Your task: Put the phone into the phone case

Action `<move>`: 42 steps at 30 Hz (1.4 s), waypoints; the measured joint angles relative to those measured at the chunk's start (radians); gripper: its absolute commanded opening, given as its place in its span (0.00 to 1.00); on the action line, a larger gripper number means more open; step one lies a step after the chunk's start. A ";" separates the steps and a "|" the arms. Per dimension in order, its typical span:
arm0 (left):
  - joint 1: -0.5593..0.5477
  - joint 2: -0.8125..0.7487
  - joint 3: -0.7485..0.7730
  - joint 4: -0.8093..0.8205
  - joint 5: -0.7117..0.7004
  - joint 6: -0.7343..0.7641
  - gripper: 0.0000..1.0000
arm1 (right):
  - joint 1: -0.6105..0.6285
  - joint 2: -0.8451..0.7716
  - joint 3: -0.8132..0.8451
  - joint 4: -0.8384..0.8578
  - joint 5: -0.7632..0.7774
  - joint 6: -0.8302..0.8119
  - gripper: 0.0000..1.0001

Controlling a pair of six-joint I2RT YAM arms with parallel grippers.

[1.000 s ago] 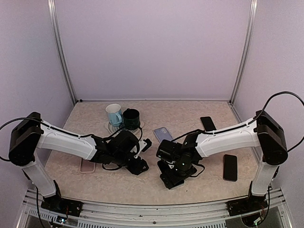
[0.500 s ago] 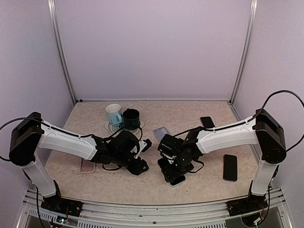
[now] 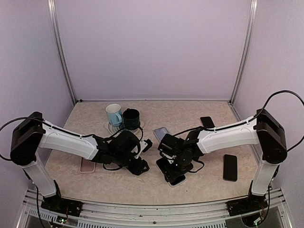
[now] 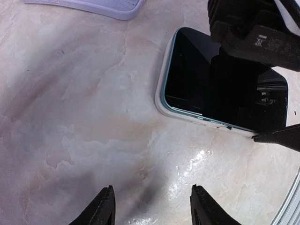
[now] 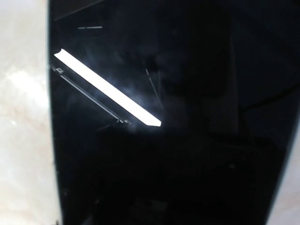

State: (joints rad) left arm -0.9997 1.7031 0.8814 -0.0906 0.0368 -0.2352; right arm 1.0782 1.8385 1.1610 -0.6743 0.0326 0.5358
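- Left gripper (image 4: 153,209): jaws apart with nothing between them, low over the marbled table (image 4: 70,117).
- Phone (image 4: 201,79): lies screen-up inside the rim of a white phone case (image 4: 159,96), just right of that gripper.
- Right gripper (image 3: 174,172): directly over the phone; its jaws are apart.

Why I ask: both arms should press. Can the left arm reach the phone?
Probably yes: the left arm, jaws open, has only bare table before the phone; the right arm covers its far side, leaving part of the near edge free.
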 measured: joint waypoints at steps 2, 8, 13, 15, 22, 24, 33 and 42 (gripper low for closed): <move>0.001 0.003 0.008 0.001 0.001 0.000 0.55 | 0.000 -0.002 -0.002 0.002 0.000 -0.002 0.85; 0.005 0.012 0.014 0.004 0.008 0.000 0.55 | 0.005 -0.008 -0.010 0.006 -0.028 -0.029 0.99; 0.006 0.025 0.029 0.002 0.014 0.000 0.55 | -0.018 -0.103 -0.052 -0.010 -0.052 -0.058 0.80; 0.006 0.034 0.048 -0.003 0.016 0.000 0.55 | -0.061 -0.182 -0.091 0.014 -0.092 -0.071 0.61; -0.013 0.089 0.124 -0.010 0.015 0.001 0.54 | -0.197 -0.316 -0.235 0.085 -0.214 -0.065 0.34; -0.027 0.109 0.141 -0.015 0.014 0.002 0.54 | -0.197 -0.310 -0.263 0.099 -0.242 -0.063 0.29; -0.061 0.154 0.173 -0.039 0.008 0.005 0.54 | -0.192 -0.265 -0.351 0.201 -0.329 -0.018 0.09; -0.061 0.181 0.192 -0.063 -0.001 0.008 0.54 | -0.135 -0.224 -0.306 0.143 -0.199 0.029 0.24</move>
State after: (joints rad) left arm -1.0611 1.8843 1.0733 -0.1535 0.0360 -0.2268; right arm 0.9432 1.6142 0.8551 -0.5308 -0.1665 0.5652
